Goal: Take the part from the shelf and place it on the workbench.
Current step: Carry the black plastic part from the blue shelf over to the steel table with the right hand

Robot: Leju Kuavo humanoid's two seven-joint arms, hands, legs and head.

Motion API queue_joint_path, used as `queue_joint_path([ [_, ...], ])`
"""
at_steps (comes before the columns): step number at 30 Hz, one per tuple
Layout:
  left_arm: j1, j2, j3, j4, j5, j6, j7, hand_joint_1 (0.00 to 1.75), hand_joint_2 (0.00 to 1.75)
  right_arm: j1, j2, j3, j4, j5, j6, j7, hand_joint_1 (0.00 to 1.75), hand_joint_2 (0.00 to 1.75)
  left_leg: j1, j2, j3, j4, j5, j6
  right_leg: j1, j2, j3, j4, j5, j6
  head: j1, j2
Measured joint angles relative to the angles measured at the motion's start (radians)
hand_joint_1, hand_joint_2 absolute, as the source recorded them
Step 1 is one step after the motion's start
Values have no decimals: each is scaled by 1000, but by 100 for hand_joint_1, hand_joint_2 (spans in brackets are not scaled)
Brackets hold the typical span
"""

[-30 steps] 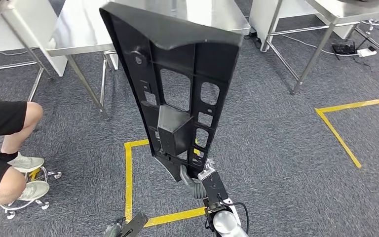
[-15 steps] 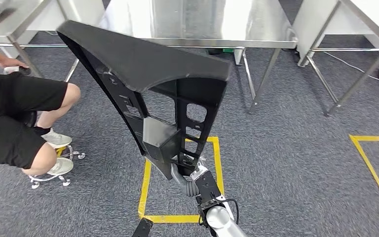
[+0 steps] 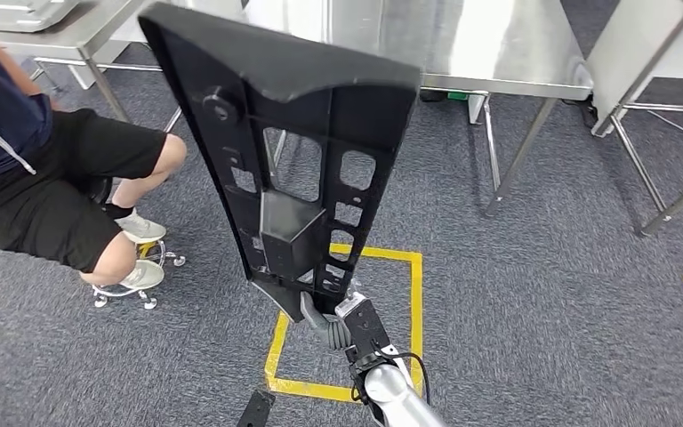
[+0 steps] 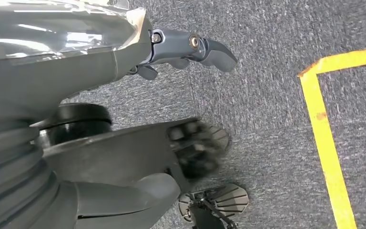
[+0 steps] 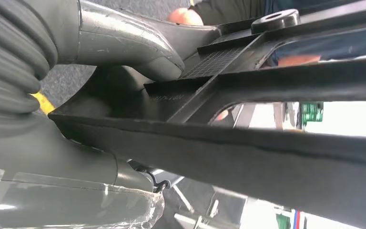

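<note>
**Part held upright over the carpet, workbench ahead**

The grey carpet (image 3: 542,294) spread under everything, marked with a square of yellow tape (image 3: 413,302). Beyond it stood the steel workbench (image 3: 489,53), its legs planted on the carpet, with another steel table (image 3: 53,27) off to the left and a third table's frame (image 3: 658,169) at the right.

The long black part (image 3: 302,151) rose from the right hand (image 3: 342,325) up toward the workbench edge, standing nearly upright and leaning a little left, its wide end at the top. Its ribbed back, with cut-outs and a boxy block at the middle, faced the head camera. It was in the air, touching neither carpet nor bench.

A person (image 3: 44,178) in dark shorts sat on a stool (image 3: 133,289) at the left, near the part but apart from it.

The right hand gripped the part's narrow lower end; in the right wrist view the thick thumb (image 5: 138,47) pressed flat on the ribbed face.

The left hand (image 4: 190,47) hung over the carpet, holding nothing, its dark fingers curled slightly and apart.
</note>
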Motion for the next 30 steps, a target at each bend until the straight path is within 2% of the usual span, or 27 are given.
queue_joint_path([
  [1, -2, 0, -4, 0, 0, 0, 0, 0, 175, -3, 1, 0, 2, 0, 0, 0, 175, 175, -3, 15, 27, -48, 13, 4, 4, -8, 1, 0, -3, 5, 1, 0],
  [2, -3, 0, -7, 1, 1, 0, 0, 0, 175, -5, 1, 0, 4, 0, 0, -1, 175, 175, -7, 21, 40, -72, 16, 8, 9, -16, 3, 0, -4, 10, 3, 0],
  [4, -5, 0, -11, 3, 1, -1, 0, 0, 175, -8, 3, 1, 6, 0, 0, -1, 175, 175, -13, 1, 38, -77, 15, 19, 11, -35, 7, -4, -5, 21, 5, 0],
  [5, -5, 0, -12, 4, 1, -1, 0, 0, 175, -10, 5, 2, 7, 0, 0, -1, 175, 175, -13, -10, 38, -80, 18, 26, 9, -33, 8, -2, -8, 27, 5, 0],
  [7, -7, 0, -17, 5, 1, -1, 0, 0, 175, -13, 7, 2, 8, -1, 0, -2, 175, 175, -7, -32, 41, -85, 25, 39, 7, 12, -13, 45, -37, 30, 5, 0],
  [9, -8, 0, -21, 6, 1, -1, 0, 0, 175, -14, 4, 2, 10, -1, 0, -3, 175, 175, -5, -57, 41, -87, 28, 47, 5, 66, -78, 180, -95, 25, 6, 0],
  [10, -8, 0, -22, 6, 1, -2, 0, 0, 175, -13, 1, 2, 13, -1, 0, -2, 175, 175, -5, -71, 41, -87, 28, 49, 6, 75, -114, 251, -119, 23, 6, 0],
  [11, -8, 0, -22, 7, 2, -2, 1, 0, 175, -12, -1, 2, 16, -1, 0, -2, 175, 175, -6, -86, 41, -87, 28, 50, 6, 80, -141, 300, -131, 25, 6, 0],
  [12, -8, 0, -23, 7, 2, -2, 1, 0, 175, -12, -3, 2, 18, -1, 0, -2, 175, 175, -6, -101, 41, -87, 28, 50, 6, 82, -149, 308, -125, 30, 6, 0],
  [13, -9, 0, -23, 8, 3, -3, 1, 0, 175, -13, -5, 2, 19, -1, 0, -2, 175, 175, -6, -116, 43, -87, 28, 50, 6, 84, -135, 271, -103, 37, 6, 0],
  [14, -9, 0, -23, 8, 5, -6, 3, 0, 175, -14, -5, 2, 20, -1, 0, -2, 175, 175, -5, -131, 45, -86, 28, 49, 4, 95, -105, 201, -70, 44, 6, 0],
  [15, -9, 0, -25, 9, 8, -13, 8, 0, 175, -15, -5, 2, 22, -1, 0, -3, 175, 175, -6, -144, 45, -85, 27, 47, 1, 120, -70, 121, -37, 49, 6, 0],
  [16, -10, 0, -28, 11, 13, -23, 15, 0, 175, -17, -5, 3, 23, -2, 0, -3, 175, 175, -7, -157, 44, -84, 27, 44, -1, 140, -41, 56, -11, 48, 6, 0],
  [17, -11, 0, -31, 13, 18, -37, 25, 0, 175, -18, -5, 3, 25, -3, 0, -3, 175, 175, -8, -166, 41, -83, 27, 39, -1, 157, -24, 18, 4, 45, 5, 0],
  [18, -13, 0, -36, 16, 23, -53, 36, 0, 175, -19, -5, 4, 27, -4, 0, -4, 175, 175, -8, -175, 38, -83, 28, 33, 0, 164, -17, 3, 9, 39, 5, 0],
  [20, -15, 2, -44, 21, 29, -87, 57, 0, 175, -21, -2, 7, 30, -6, 1, -5, 175, 175, -5, -185, 33, -84, 30, 21, 0, 145, -14, 2, 13, 26, 4, 0],
  [21, -17, 3, -48, 23, 30, -104, 66, 0, 175, -24, 1, 9, 30, -7, 1, -6, 175, 175, -6, -169, 27, -76, 24, 15, -2, 135, -12, 0, 14, 18, 3, 0],
  [22, -20, 4, -53, 25, 30, -123, 74, 0, 175, -26, 4, 10, 31, -8, 2, -7, 175, 175, -7, -141, 15, -52, 8, 10, -5, 123, -8, -3, 14, 11, 2, 0],
  [24, -27, 5, -65, 27, 29, -171, 88, 0, 175, -28, 5, 11, 31, -8, 2, -7, 175, 175, -8, -77, -39, 56, -47, 2, -6, 96, -2, -5, 11, -1, -1, 0],
  [26, -32, 6, -74, 29, 40, -217, 88, 0, 175, -26, 2, 11, 31, -7, -3, -3, 175, 175, -3, -54, -103, 181, -92, -5, -3, 65, 0, -5, 7, -6, -1, 0],
  [27, -32, 7, -75, 30, 53, -238, 81, 0, 175, -24, 0, 11, 31, -6, -8, 0, 175, 175, 0, -50, -117, 204, -92, -8, -3, 51, 0, -5, 6, -7, -1, 0],
  [28, -32, 7, -75, 31, 69, -257, 71, 0, 175, -22, 0, 11, 30, -5, -14, 4, 175, 175, 2, -46, -110, 187, -74, -9, -3, 38, 1, -5, 5, -8, -1, 0],
  [29, -32, 7, -74, 31, 85, -277, 60, 0, 175, -19, -1, 11, 26, -2, -20, 8, 175, 175, 4, -39, -81, 132, -43, -9, -3, 27, 3, -5, 3, -7, -1, 0],
  [30, -32, 7, -74, 31, 97, -293, 51, 0, 175, -15, -1, 11, 20, 0, -24, 11, 175, 175, 4, -20, -42, 57, -12, -7, -2, 18, 6, -5, 1, -4, -1, 0],
])
